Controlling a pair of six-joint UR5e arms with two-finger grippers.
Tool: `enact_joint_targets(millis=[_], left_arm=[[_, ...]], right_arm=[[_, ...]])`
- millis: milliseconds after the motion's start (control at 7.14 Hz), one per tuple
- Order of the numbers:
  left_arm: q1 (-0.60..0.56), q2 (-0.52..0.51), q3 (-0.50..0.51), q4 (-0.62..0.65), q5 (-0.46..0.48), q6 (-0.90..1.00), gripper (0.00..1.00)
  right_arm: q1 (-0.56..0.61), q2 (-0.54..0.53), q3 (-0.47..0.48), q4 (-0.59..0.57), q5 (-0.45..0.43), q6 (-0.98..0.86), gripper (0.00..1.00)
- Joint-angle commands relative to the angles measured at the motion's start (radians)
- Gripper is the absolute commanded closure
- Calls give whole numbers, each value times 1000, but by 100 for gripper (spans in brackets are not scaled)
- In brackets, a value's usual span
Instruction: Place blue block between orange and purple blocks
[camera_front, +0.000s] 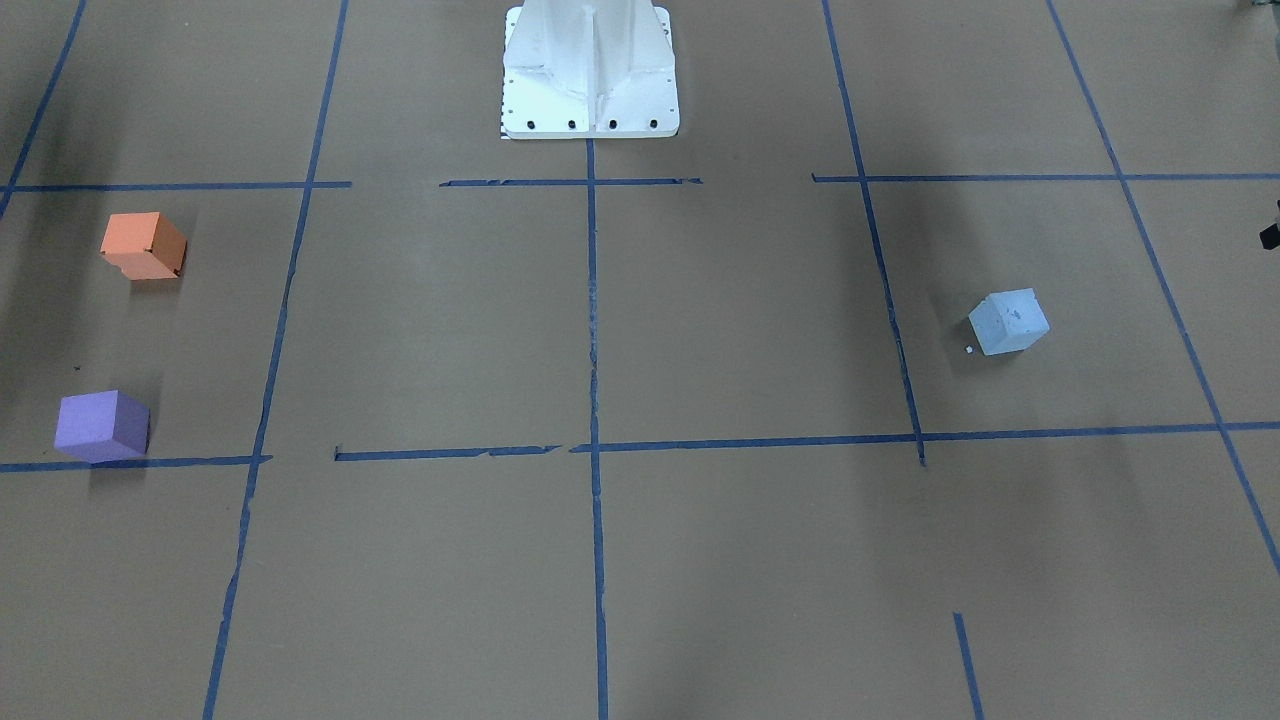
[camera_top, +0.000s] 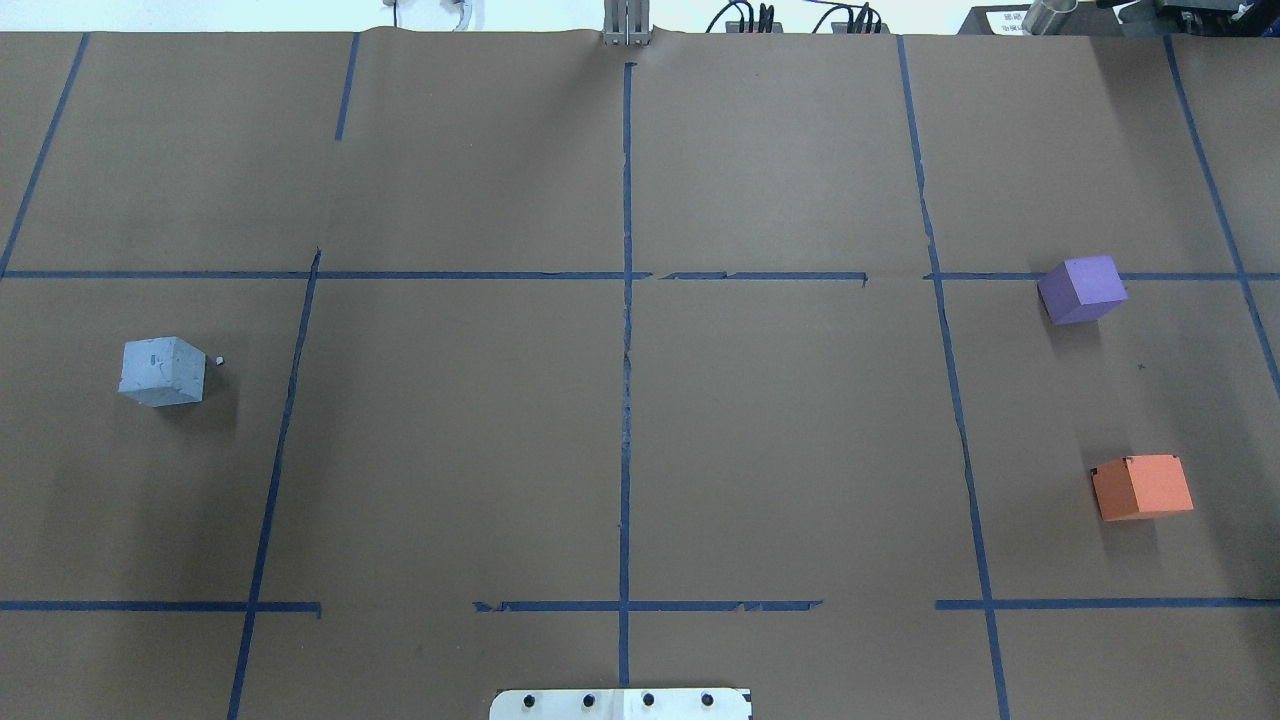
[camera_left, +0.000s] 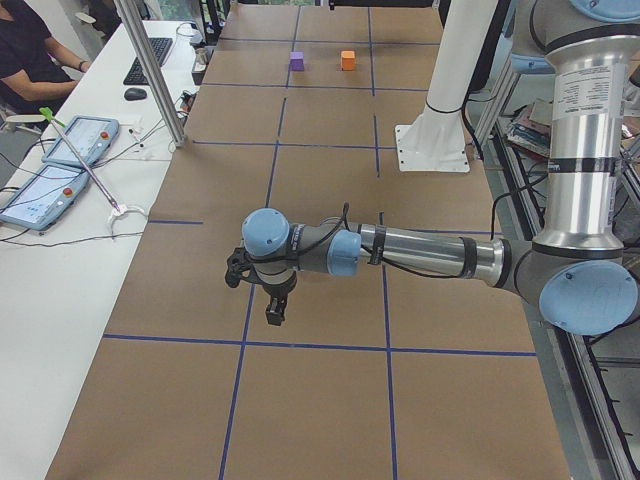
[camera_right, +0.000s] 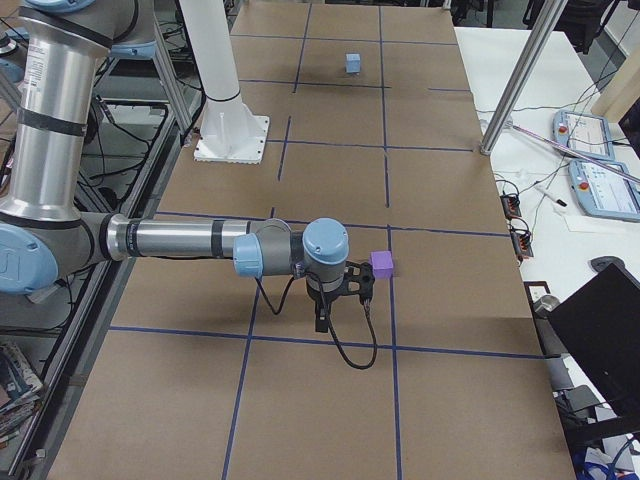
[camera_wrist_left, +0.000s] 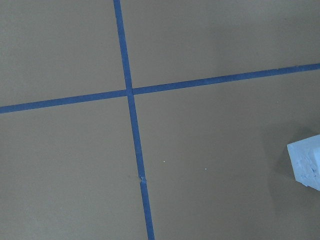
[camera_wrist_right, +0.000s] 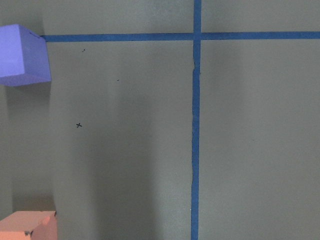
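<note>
The pale blue block (camera_front: 1008, 321) lies on the brown table on my left side; it also shows in the overhead view (camera_top: 162, 371) and at the left wrist view's right edge (camera_wrist_left: 306, 160). The orange block (camera_top: 1142, 487) and the purple block (camera_top: 1082, 289) lie apart on my right side, with bare table between them. Both show at the left of the right wrist view: orange (camera_wrist_right: 27, 226), purple (camera_wrist_right: 22, 55). My left gripper (camera_left: 272, 310) hangs above the table near the blue block. My right gripper (camera_right: 325, 318) hangs near the purple block (camera_right: 381, 264). Both are open.
Blue tape lines (camera_top: 625, 400) divide the table into squares. The white robot base (camera_front: 590, 75) stands at the table's near-middle edge. A side desk with tablets (camera_left: 75, 140) and a seated person (camera_left: 30, 50) runs along the far edge.
</note>
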Motion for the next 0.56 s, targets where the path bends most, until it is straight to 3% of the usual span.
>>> enact_joint_targets(millis=[0,280,420], left_arm=[[128,-9,12,-130,6,-244,0],[297,-47,12,-273,16,-595,0],[399,-65,18,-345,73,-720,0]], right_arm=[[-2,5,4,3,18,3,0],[-17,-4,-8,107,18,4,0],[-18,-6,-8,112,21,4,0]])
